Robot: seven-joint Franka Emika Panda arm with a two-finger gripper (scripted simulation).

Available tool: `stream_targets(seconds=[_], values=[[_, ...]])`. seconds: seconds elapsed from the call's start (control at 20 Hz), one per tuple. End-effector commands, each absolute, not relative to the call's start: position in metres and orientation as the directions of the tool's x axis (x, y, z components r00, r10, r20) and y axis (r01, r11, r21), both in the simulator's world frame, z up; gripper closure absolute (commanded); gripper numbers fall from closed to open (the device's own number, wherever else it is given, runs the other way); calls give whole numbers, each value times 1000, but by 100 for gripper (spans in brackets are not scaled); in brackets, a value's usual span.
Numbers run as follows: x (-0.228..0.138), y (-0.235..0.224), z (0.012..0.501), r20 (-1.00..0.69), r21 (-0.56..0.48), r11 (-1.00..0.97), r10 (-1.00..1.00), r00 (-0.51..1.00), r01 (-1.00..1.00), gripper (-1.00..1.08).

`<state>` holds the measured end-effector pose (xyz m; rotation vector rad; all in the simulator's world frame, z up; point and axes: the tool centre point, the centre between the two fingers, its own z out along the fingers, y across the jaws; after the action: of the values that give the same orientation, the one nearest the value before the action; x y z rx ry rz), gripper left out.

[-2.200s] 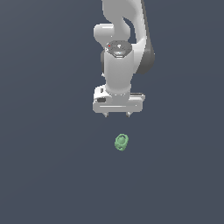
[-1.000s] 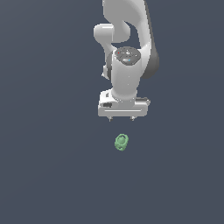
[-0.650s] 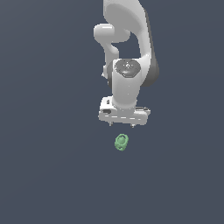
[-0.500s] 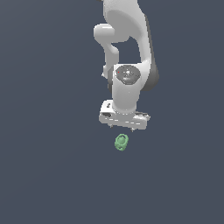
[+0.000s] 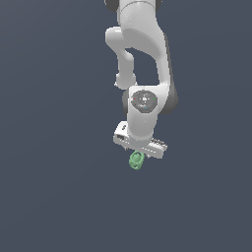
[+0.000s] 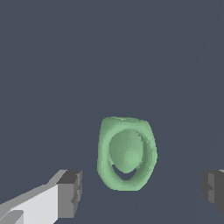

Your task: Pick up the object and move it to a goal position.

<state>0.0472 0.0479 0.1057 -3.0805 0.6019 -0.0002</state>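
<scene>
Exterior view shows one white robot arm [image 5: 142, 44] that reaches down from the top of the picture over a flat dark blue-grey floor [image 5: 49, 197]. At the end of the arm is a round wrist with a small grey disc on it, and under that sits the wide white gripper [image 5: 139, 150]. The gripper is tilted, with its side on the exterior view's right a bit lower than the other side. The object [image 5: 136, 160] is a small pale-green lumpy thing, and it lies on the floor right under the gripper. Its top is just at the lower edge of the gripper, and from this view it is hard to tell if they touch. Wrist view looks straight down at the same green thing [image 6: 126, 152]. It looks like a fat ring with a rounded bump in the middle and a dark hollow under the bump. Two dark grey fingertips [image 6: 70, 194] show in this view, one on each side of the green thing. They stand wide apart, with bare floor between each one and the green thing, so the pincer is spread wide and is not touching it. The green thing is much narrower than the gap between the two fingertips.
</scene>
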Motion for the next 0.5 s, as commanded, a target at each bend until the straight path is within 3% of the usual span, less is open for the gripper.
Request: stream_targets(seconds=[0.0, 0.45], values=[[50, 48, 100, 0, -2, -915, -403, 915, -403, -92], [51, 48, 94, -1, 0, -907, -421, 907, -421, -92]])
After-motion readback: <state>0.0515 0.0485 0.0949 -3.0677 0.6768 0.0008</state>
